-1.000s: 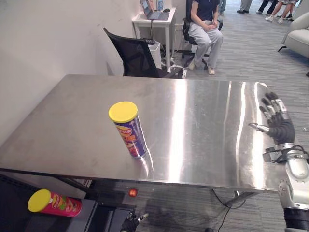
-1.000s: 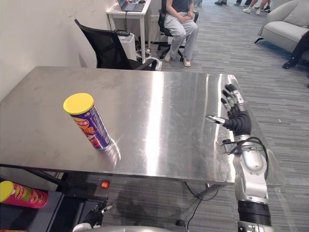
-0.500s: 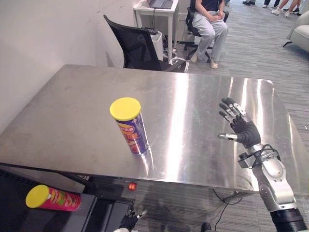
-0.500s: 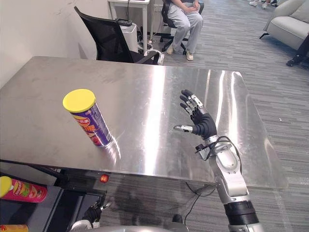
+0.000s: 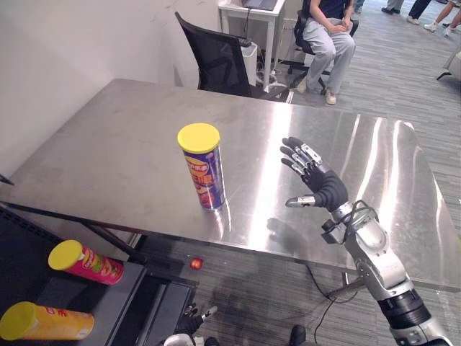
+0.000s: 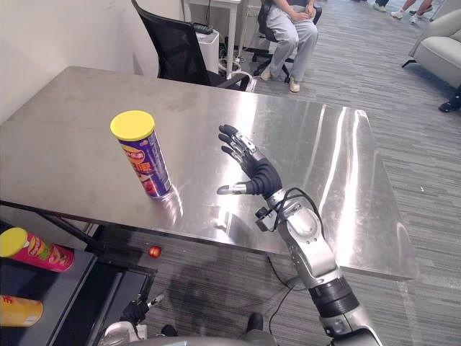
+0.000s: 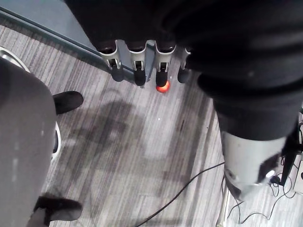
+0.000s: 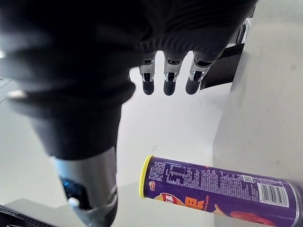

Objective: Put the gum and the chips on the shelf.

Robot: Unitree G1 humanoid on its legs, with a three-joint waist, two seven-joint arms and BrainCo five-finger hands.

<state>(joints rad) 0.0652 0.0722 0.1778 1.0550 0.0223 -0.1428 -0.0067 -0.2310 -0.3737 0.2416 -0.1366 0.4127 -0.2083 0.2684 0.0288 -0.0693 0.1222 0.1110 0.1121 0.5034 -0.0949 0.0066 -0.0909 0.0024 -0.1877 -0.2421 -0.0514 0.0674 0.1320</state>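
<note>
A purple chips can [image 5: 203,167] with a yellow lid stands upright near the front edge of the steel table [image 5: 108,158]. My right hand [image 5: 317,184] hovers open over the table to the right of the can, about a hand's width away, palm turned toward it. The right wrist view has the can [image 8: 218,187] lying past my straight fingers [image 8: 170,78]. My left hand [image 7: 137,66] hangs low under the table's front edge, fingers relaxed over the floor. A dark shelf [image 5: 133,299] sits low at the left.
On the shelf lie a red chips can [image 5: 83,261] and an orange can [image 5: 43,322], both yellow-lidded. A small red object [image 5: 195,264] lies on the floor below the table. Behind the table are a black office chair [image 5: 216,61] and a seated person [image 5: 328,36].
My right hand has travelled left across the table from its right edge toward the chips can, staying open. The camera has shifted, bringing more of the shelf into view.
</note>
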